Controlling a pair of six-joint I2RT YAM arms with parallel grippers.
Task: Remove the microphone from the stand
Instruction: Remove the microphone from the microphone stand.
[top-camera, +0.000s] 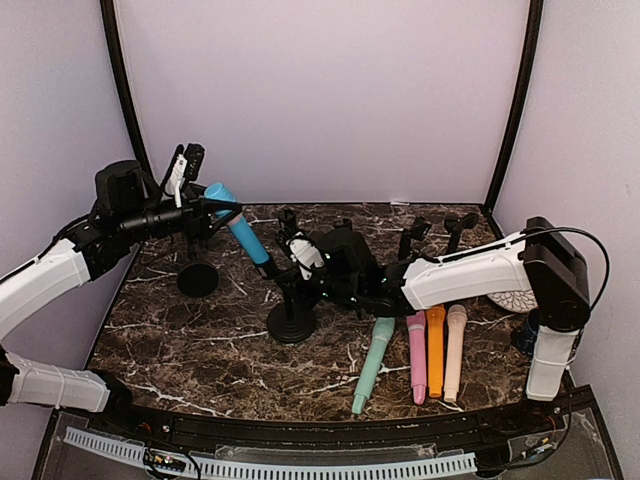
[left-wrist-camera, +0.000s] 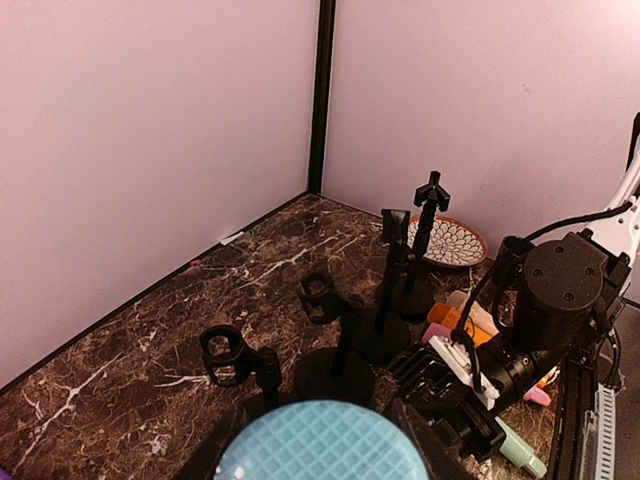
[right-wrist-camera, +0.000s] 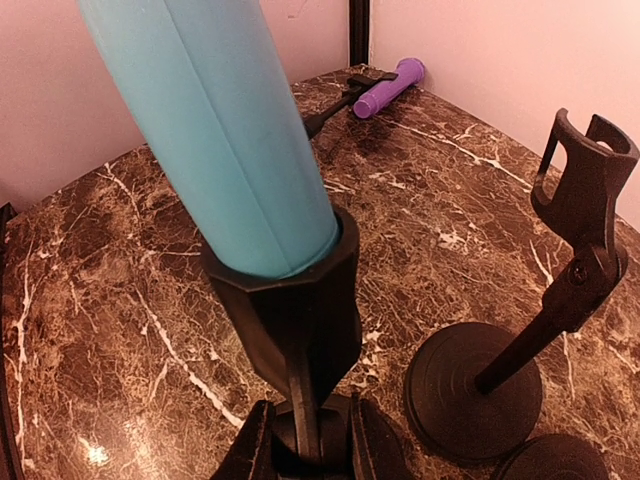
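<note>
A blue microphone (top-camera: 243, 235) leans up to the left, its handle seated in the clip of a black stand (top-camera: 291, 320) at the table's middle. My left gripper (top-camera: 220, 206) is shut on the microphone's head, whose blue mesh (left-wrist-camera: 320, 445) fills the bottom of the left wrist view between my fingers. My right gripper (top-camera: 297, 263) is shut on the stand's pole just below the clip. In the right wrist view the blue handle (right-wrist-camera: 220, 130) sits in the black clip (right-wrist-camera: 290, 310), with my gripper (right-wrist-camera: 310, 450) closed around the pole beneath it.
Several empty black stands stand at the back (top-camera: 410, 238). Teal (top-camera: 372, 362), pink (top-camera: 417, 355), orange (top-camera: 436, 350) and cream (top-camera: 455, 350) microphones lie at the front right. A patterned plate (top-camera: 515, 298) sits far right. A purple microphone (right-wrist-camera: 385, 85) sits in the clip of a black stand at the left.
</note>
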